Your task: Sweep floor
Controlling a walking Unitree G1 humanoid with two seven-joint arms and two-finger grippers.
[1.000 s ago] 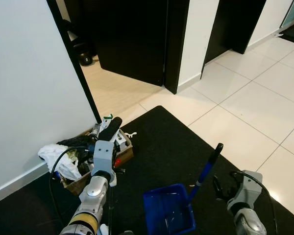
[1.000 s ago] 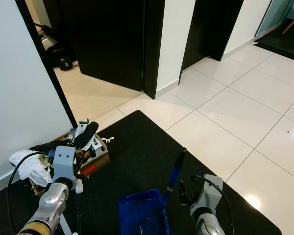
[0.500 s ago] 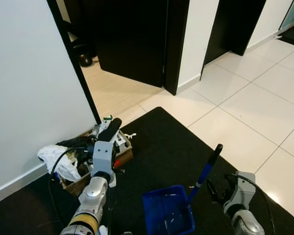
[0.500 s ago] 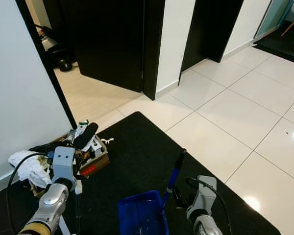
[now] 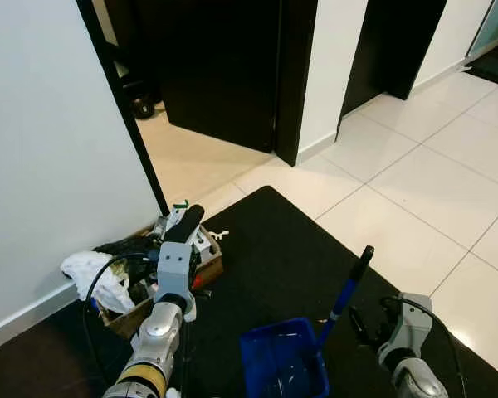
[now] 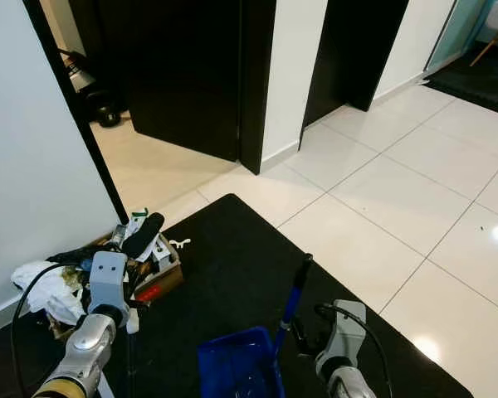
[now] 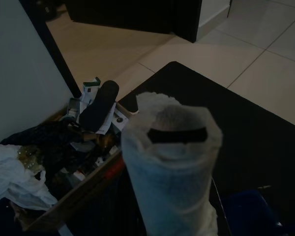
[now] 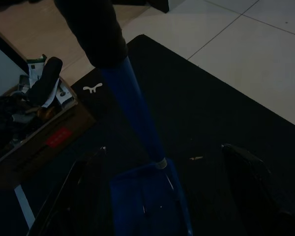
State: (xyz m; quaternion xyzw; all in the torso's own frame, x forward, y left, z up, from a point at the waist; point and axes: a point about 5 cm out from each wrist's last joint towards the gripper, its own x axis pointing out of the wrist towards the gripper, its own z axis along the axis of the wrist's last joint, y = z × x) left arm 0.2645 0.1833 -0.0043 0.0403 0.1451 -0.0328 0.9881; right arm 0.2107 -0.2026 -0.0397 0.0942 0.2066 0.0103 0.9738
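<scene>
I see a white wrapped pole (image 7: 169, 172) close up. Behind it, a box of trash (image 7: 73, 147) sits by the wall (image 7: 19, 73), on the black mat (image 7: 226, 128).

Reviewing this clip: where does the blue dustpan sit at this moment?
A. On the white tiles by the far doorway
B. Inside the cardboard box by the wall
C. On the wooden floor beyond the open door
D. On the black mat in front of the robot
D. The blue dustpan rests on the black mat, with the cardboard box apart from it by the wall and the white tiles beyond the mat's edge.
</scene>
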